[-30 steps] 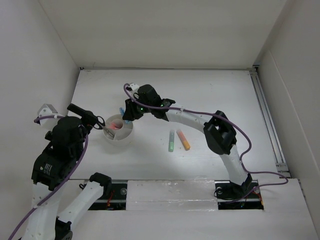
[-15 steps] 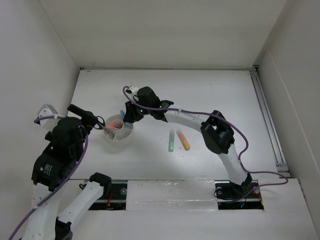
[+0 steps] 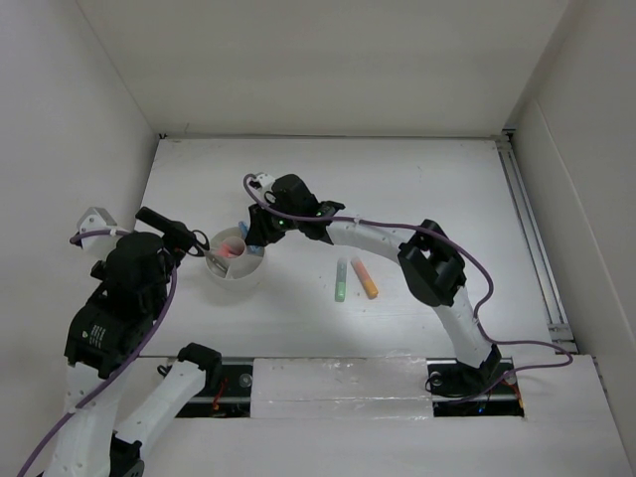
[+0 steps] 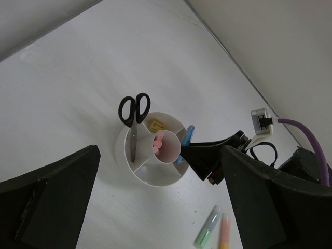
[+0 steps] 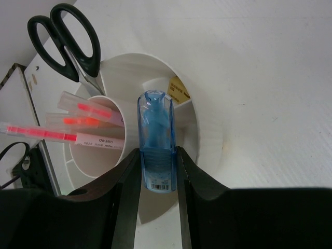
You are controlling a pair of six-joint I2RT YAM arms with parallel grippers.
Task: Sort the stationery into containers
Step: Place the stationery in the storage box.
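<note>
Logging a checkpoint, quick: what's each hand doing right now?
Left hand: open, holding nothing.
Right hand: closed on the blue marker.

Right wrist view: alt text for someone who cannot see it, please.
The right end effector grips a blue marker over an outer wedge of the white tub. Black-handled scissors stand in another wedge, pink pens in the centre cup, a tan eraser beyond the marker.

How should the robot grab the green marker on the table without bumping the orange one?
Probably from straight above, pinching the green marker across its thin sides, toward its near end. It lies flat on the table, so its sides are reachable from the top. The orange marker angles away from it there, leaving more room for the jaws.
</note>
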